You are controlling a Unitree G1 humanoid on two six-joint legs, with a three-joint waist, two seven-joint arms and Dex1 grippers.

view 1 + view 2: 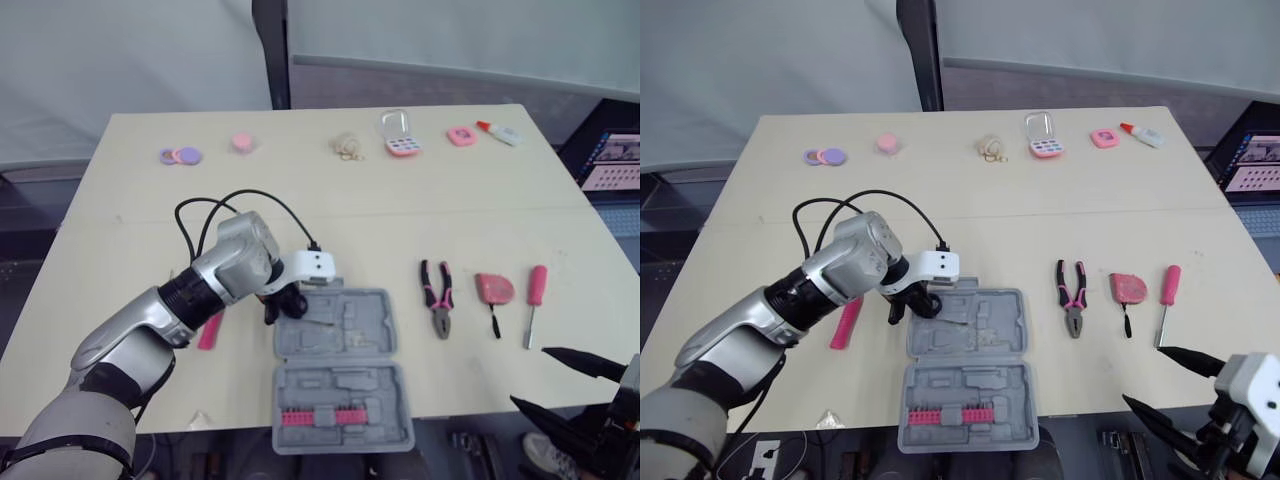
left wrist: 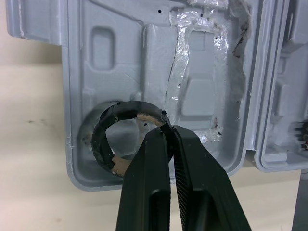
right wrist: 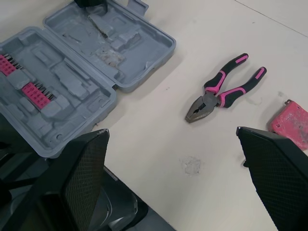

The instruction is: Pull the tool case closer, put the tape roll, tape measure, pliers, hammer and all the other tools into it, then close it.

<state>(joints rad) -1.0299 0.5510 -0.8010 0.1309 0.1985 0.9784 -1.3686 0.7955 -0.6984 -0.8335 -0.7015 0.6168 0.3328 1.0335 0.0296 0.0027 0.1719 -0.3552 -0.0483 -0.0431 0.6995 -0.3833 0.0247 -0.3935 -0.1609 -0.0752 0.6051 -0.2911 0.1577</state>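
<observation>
The grey tool case (image 1: 345, 330) lies open near the table's front edge, with a row of pink bits (image 1: 320, 417) in its near half. My left gripper (image 1: 285, 305) hovers at the far half's left corner. Its fingers (image 2: 149, 168) are shut on the rim of the black tape roll (image 2: 98, 144), which sits over a round recess. Right of the case lie the pink-and-black pliers (image 1: 437, 295), a red tape measure (image 1: 494, 289) and a pink screwdriver (image 1: 535, 300). A pink-handled tool (image 1: 210, 330) lies left of the case, partly behind my arm. My right gripper (image 1: 540, 378) is open at the front right edge.
Along the far edge sit purple discs (image 1: 181, 156), a pink disc (image 1: 241, 142), rubber bands (image 1: 348, 147), a small pink box with a clear lid (image 1: 400, 140), a pink square (image 1: 461, 136) and a glue tube (image 1: 500, 131). A screen (image 1: 610, 160) stands off the right edge.
</observation>
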